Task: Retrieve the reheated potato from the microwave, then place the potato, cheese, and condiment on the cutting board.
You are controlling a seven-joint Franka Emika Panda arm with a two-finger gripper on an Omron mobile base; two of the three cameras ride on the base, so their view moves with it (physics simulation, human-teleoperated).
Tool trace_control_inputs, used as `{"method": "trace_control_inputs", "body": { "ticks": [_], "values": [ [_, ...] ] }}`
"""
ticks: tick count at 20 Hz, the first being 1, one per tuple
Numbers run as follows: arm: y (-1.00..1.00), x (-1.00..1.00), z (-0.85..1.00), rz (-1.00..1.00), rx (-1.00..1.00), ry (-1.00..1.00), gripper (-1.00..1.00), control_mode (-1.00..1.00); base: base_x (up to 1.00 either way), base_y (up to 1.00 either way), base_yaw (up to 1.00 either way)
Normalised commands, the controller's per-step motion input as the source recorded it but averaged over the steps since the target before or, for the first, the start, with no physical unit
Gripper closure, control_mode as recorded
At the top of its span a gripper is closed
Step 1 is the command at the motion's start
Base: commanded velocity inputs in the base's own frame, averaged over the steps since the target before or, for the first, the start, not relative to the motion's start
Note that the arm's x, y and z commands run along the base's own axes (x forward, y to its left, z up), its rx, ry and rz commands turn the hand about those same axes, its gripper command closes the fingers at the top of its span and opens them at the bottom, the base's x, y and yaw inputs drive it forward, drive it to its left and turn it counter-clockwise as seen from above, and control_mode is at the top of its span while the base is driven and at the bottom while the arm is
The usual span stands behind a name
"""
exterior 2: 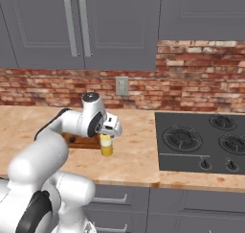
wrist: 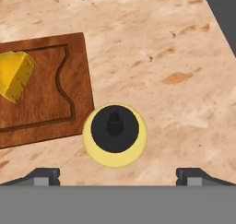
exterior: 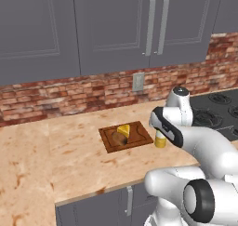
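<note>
The dark reddish cutting board point(exterior: 139, 137) lies on the counter, carrying the brown potato point(exterior: 119, 139) and the yellow cheese wedge point(exterior: 123, 129). Just off the board's right edge the yellow condiment bottle point(exterior: 160, 140) stands upright on the counter. My gripper point(exterior 2: 107, 133) hangs right above it, pointing down. In the hand view the bottle's dark cap point(wrist: 115, 134) sits centred between my wide-spread fingertips point(wrist: 44, 176), beside the board point(wrist: 50, 94) and the cheese point(wrist: 14, 75). My gripper point(wrist: 119, 177) is open and holds nothing. The microwave is out of view.
A black gas stove point(exterior 2: 201, 141) is set into the counter to the right of the bottle. Behind runs a brick wall with an outlet point(exterior 2: 122, 86), under grey upper cabinets point(exterior: 111, 25). Bare counter stretches left of the board.
</note>
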Motion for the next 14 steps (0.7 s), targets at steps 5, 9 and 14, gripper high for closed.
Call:
{"method": "trace_control_inputs", "body": {
  "ticks": [5,9,14],
  "values": [
    [0.0,0.09,-0.12,0.0,0.0,0.0,-1.0,-1.0,0.0,0.0,0.0],
    [0.0,0.05,-0.12,0.0,0.0,0.0,-1.0,-1.0,0.0,0.0,0.0],
    [0.0,0.06,-0.14,0.0,0.0,0.0,-1.0,-1.0,0.0,0.0,0.0]
  ]
}}
